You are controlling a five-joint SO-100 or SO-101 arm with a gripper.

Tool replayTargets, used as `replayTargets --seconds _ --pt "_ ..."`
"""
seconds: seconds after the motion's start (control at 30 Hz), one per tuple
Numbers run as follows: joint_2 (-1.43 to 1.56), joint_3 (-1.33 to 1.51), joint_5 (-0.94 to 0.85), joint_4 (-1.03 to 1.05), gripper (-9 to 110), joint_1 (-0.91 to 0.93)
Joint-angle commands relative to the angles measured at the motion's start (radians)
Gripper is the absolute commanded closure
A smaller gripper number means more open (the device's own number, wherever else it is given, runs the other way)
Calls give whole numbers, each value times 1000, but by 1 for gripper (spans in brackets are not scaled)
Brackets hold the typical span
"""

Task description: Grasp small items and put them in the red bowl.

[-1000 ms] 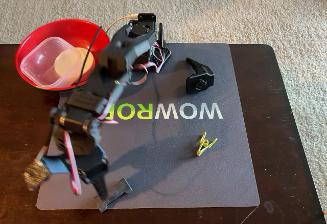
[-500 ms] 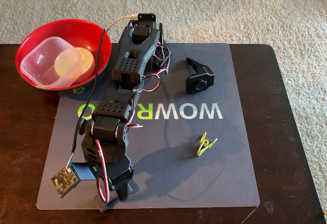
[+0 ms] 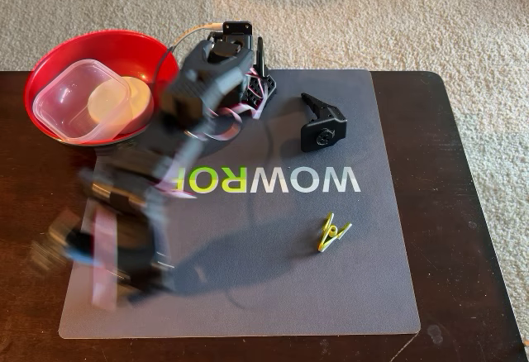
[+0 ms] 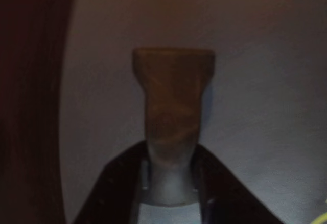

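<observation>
Wrist view shows our claw (image 4: 171, 183) clamped on the fabric roll (image 4: 172, 111), which juts out past the fingertips over the grey mat (image 4: 255, 81), with the dark table (image 4: 25, 106) along the left edge. In the fixed view the arm (image 3: 157, 188) is a blur of motion near the mat's lower left corner, so we cannot place the claw exactly there.

The red bowl (image 3: 50, 64) sits at the table's upper left and already holds the clear tub (image 3: 70, 97) and the white dish (image 3: 124, 102). The clamp part (image 3: 322, 124) and the clothespin (image 3: 332, 233) lie on the mat, well apart from the arm.

We see several risks. Only the roll's near end appears pinched, so a fast swing could let soft fabric slip free short of the bowl. The bowl is crowded, and the roll may bounce off the tub or hang on the rim. We also judge that the arm's loose wires could catch the rim and drag the bowl.
</observation>
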Motion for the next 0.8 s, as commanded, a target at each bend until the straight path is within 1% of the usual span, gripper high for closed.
replayTargets --seconds 0.0,0.1,0.2,0.3,0.4,0.5,0.63,0.7,0.77 --pt "488 436 -23 -2 101 78" --pt "822 746 14 -3 101 123" --pt "1115 969 71 -5 101 156" --pt "1402 1232 156 -3 101 216" --pt "1655 1519 268 -6 101 322" --pt "1805 1704 385 -11 101 468" --pt "1916 1813 586 -11 101 696" --pt "1945 1848 666 -11 101 770" --pt "1962 1873 707 -15 101 802"
